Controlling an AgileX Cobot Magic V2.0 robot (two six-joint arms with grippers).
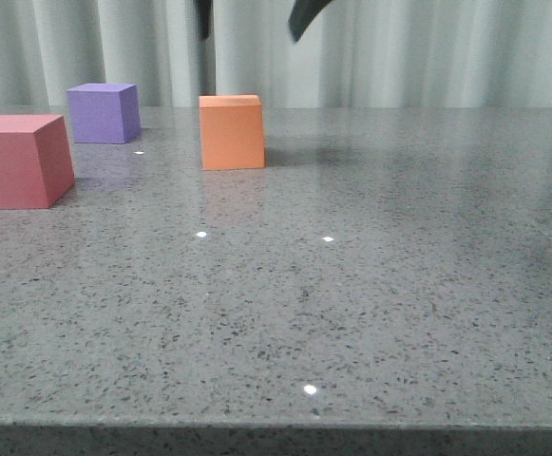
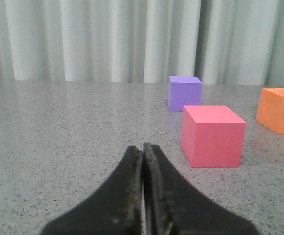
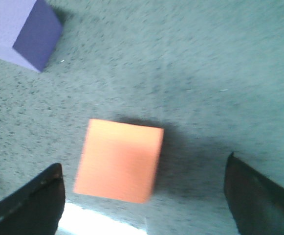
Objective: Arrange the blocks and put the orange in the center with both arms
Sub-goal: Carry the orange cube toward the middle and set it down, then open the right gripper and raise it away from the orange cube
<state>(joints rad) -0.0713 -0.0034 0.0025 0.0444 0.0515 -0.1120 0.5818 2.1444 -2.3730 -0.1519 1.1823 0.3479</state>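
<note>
The orange cube (image 1: pixel 231 131) sits flat on the grey speckled table (image 1: pixel 352 304), toward the far side and a little left of the middle in the front view, one face turned nearly square to that camera. Being a cube, it has no long axis to speak of.

High above it hangs the right gripper (image 3: pixel 144 196); in the right wrist view its two black fingers (image 3: pixel 32 203) stand wide apart, one on each side of the orange cube below, holding nothing and touching nothing. That picture is blurred. In the front view only dark finger tips show at the top edge, above and just to the right of the cube.

The purple cube (image 1: pixel 104 112) stands to the left of the orange one and a bit farther back, well apart from it. The red-pink cube (image 1: pixel 19 160) sits at the left edge of the front view, nearer the camera than the other two, apart from both.

The left gripper (image 2: pixel 143 161) is low over the table, its fingers pressed together with nothing between them. Bare table lies between it and the red-pink cube. A pale pleated curtain (image 1: pixel 428 52) runs behind the table.
</note>
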